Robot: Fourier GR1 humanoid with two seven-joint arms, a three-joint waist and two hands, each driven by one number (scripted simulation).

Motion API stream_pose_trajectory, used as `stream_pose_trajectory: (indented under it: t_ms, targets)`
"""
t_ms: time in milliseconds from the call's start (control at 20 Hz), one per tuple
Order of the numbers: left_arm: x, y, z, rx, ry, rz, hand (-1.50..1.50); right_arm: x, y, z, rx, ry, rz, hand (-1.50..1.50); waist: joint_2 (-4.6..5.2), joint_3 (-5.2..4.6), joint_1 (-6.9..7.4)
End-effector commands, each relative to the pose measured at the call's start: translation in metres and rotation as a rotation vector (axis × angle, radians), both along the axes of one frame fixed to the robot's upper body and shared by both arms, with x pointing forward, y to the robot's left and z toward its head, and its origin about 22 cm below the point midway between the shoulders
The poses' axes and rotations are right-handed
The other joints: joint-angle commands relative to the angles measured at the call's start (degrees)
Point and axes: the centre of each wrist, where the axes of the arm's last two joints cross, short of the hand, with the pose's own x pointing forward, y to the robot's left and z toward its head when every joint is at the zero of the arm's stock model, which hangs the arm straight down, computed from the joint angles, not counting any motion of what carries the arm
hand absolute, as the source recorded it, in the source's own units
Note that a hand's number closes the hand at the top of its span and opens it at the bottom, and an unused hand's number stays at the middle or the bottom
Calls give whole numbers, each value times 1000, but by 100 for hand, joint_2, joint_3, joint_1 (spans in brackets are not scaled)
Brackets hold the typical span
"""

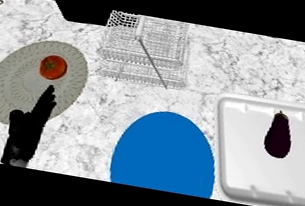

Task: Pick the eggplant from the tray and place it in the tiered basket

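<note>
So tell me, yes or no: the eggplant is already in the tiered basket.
No: the eggplant lies on the white tray at the right, and the tiered basket stands apart from it, farther back.

— That bench (251, 66) looks like polished marble, white with grey veins.
— And the basket (145, 53), beyond the left hand (24, 134) and to its right, is thin pale metal wire.
— The grey plate (9, 86) by the hand's fingertips is matt, ribbed in fine rings. The blue plate (166, 153) just right of the hand is flat and matt.
— Farthest right, the tray (245, 191) seems to be smooth white plastic, and the eggplant (278, 136) has dark, smooth skin. The hand itself is matt black.
</note>
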Motion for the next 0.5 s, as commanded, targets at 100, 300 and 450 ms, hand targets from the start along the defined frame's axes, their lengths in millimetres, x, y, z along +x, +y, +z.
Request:
stream_pose_trajectory:
  t_ms: [100, 300, 450]
  targets:
    - [-15, -19, -16, -13, 14, -54, 0, -23, 26, 11, 36, 185, -22, -150, 5, -18, 251]
    - [-13, -17, -18, -1, -5, -41, 0, -33, 19, 15, 137, 525, 112, -150, 33, -38, 286]
    - [-4, -26, -8, -12, -24, -86, 0, -29, 25, 26, 81, 737, 143, -150, 58, -47, 379]
